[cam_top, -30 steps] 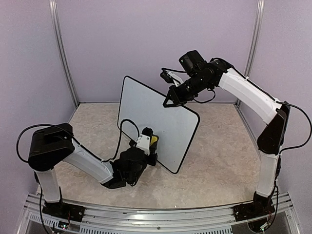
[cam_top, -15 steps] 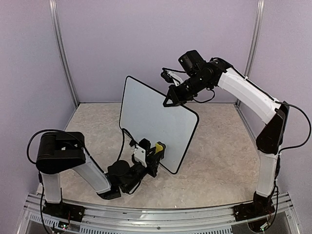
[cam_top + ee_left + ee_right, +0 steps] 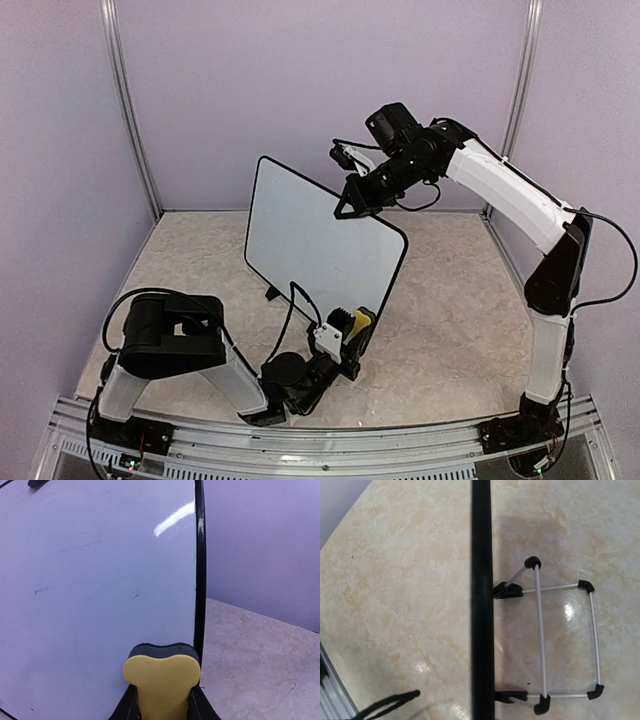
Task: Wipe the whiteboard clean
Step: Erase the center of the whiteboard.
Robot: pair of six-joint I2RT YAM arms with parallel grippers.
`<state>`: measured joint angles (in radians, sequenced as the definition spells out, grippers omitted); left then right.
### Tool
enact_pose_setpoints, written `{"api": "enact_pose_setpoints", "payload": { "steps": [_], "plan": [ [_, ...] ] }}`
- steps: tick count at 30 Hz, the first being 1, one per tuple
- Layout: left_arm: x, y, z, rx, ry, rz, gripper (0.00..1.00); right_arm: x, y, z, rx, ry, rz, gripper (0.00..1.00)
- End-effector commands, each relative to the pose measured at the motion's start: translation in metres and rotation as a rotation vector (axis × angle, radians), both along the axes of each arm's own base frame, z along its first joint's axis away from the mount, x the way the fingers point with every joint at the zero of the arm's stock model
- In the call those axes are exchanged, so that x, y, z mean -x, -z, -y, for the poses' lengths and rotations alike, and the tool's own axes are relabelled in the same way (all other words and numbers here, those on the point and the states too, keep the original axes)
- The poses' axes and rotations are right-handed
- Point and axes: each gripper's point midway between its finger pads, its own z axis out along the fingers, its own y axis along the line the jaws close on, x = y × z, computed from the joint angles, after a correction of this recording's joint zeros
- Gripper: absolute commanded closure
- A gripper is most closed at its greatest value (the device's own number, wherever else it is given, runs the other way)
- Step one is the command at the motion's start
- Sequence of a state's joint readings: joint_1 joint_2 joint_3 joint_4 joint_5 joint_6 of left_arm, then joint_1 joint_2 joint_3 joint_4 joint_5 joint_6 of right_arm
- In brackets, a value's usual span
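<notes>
Currently in hand: the wiping, late on by my reckoning; a yellow foam eraser with a dark felt face (image 3: 162,677) sits against the frame by the board's lower right corner
Board: the large white rectangular whiteboard with a thin black frame (image 3: 310,245) stands tilted mid-table on its silver wire stand (image 3: 565,640)
Left arm: the left gripper (image 3: 352,326) is low, jaws pinching the eraser
Right arm: the right gripper (image 3: 350,205) has its jaws pressed together on the top frame, steadying the board
Left over: a few faint dark strokes (image 3: 134,596) mid-board
Next move calls for: carrying the felt back across those strokes with firm contact
</notes>
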<state>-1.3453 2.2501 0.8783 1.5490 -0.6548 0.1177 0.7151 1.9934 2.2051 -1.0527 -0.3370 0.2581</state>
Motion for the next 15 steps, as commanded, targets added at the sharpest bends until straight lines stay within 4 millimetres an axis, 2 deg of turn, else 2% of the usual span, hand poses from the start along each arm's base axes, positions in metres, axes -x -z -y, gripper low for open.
{"api": "enact_pose_setpoints", "payload": {
  "steps": [1,6,12,15],
  "plan": [
    [-0.019,-0.009,-0.013,0.039,-0.096,0.048,1.0,0.02,0.018,-0.019,-0.035,-0.064,-0.118,1.0],
    [-0.036,-0.007,-0.024,0.054,-0.133,0.031,1.0,0.021,0.018,-0.018,-0.031,-0.064,-0.119,1.0],
    [-0.028,0.024,-0.013,-0.03,-0.137,0.032,1.0,0.022,0.023,-0.02,-0.034,-0.073,-0.128,1.0],
    [-0.026,0.034,-0.014,-0.043,-0.141,0.018,1.0,0.022,0.023,-0.022,-0.037,-0.076,-0.128,1.0]
  ]
}}
